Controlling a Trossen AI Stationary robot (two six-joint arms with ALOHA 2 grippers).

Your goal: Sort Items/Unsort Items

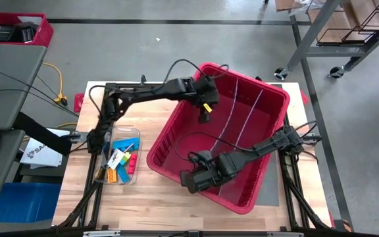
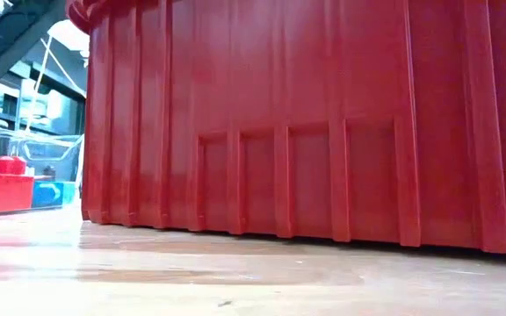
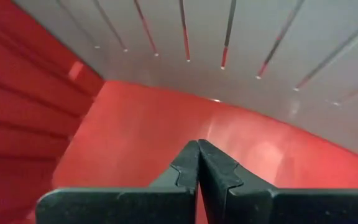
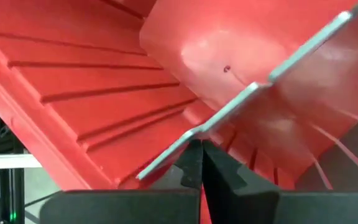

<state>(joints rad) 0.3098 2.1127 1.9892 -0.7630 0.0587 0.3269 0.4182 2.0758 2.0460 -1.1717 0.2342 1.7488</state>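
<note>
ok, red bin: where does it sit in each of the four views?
High view: the red bin lies centre-right, with the left gripper and right gripper both inside it.
Low view: its ribbed outer wall fills most of the picture.
Left wrist view: its red floor lies ahead of the shut fingers.
Right wrist view: its ribbed inner wall lies beside the shut fingers.
Shared landmark: the wall ribs.

Two dark fingers of the left gripper (image 3: 198, 163) pressed together, tips meeting at centre, rising from 6 o'clock. Beyond them, the smooth floor of a red bin (image 3: 148, 134); ribbed red wall at 9 o'clock, pale grooved wall at 12 o'clock.
</note>
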